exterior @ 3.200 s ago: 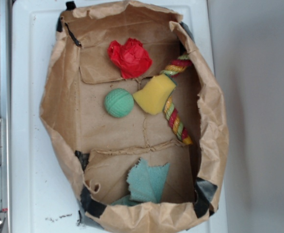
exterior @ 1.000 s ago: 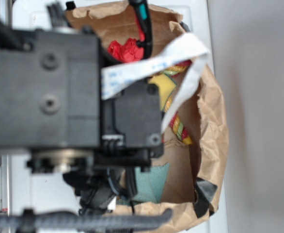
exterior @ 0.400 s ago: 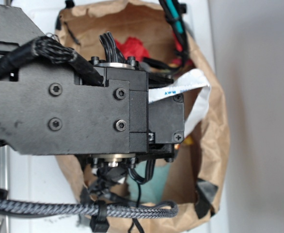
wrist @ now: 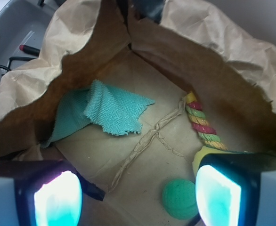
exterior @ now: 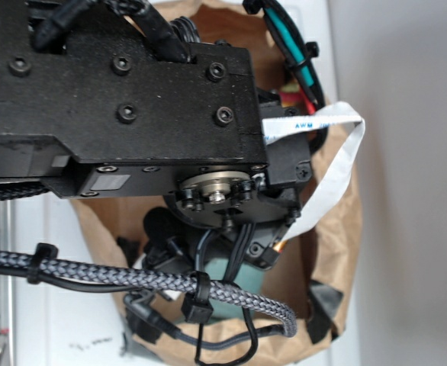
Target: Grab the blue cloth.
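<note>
- The gripper (wrist: 138, 193) hangs above the bag (wrist: 213, 75) floor, jaws spread wide with nothing between them.
- The cloth (wrist: 112, 110) lies ahead, crumpled against the bag's wall, one edge riding up it, well apart from the ball (wrist: 180, 197) and rope (wrist: 201, 125).
- Best approach, I'd judge: move forward over the raised fold at the cloth's middle, descend, and pinch there, clear of the paper wall.

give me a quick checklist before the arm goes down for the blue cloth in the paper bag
1. Tool open: ok; fingers stand wide apart, nothing between them.
2. Blue cloth in sight: ok on the wrist view; mostly hidden on the exterior view.
3. Cloth free of other items: ok; green ball and rope toy lie apart from it.
4. Tool above the cloth: not ok; the cloth lies beyond the fingers.
5. Bag wall clearance: cannot tell; the cloth's left part leans against it.
</note>
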Robot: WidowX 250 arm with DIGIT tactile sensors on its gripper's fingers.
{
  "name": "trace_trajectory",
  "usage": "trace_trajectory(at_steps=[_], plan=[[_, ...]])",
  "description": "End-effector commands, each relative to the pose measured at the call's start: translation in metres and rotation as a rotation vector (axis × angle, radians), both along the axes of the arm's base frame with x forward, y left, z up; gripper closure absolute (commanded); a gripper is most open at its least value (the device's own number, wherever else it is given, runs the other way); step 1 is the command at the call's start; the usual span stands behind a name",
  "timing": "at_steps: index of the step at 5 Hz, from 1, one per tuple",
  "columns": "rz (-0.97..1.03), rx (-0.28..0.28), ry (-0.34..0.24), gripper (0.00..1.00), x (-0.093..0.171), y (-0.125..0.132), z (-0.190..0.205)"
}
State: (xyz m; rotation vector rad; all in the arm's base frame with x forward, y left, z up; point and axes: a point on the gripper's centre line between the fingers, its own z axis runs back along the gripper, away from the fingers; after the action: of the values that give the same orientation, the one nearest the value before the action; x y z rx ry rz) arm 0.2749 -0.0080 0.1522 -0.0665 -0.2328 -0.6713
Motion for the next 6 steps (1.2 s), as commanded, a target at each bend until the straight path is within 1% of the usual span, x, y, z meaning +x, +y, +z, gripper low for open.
trace_trajectory(at_steps=[1, 2, 3, 4, 5, 6], plan=[[-0.239, -0.025, -0.074, 0.0, 0.02, 0.012, -0.002], [-0.441, -0.093, -0.058, 0.0, 0.03, 0.031, -0.026], [-0.504, -0.096, -0.047, 0.0, 0.024, 0.04, -0.031], [-0.654, -0.07, -0.055, 0.0, 0.014, 0.022, -0.028], [-0.781, -0.061, -0.066, 0.0, -0.002, -0.006, -0.031], [-0.898, -0.067, -0.085, 0.0, -0.016, -0.03, -0.031]])
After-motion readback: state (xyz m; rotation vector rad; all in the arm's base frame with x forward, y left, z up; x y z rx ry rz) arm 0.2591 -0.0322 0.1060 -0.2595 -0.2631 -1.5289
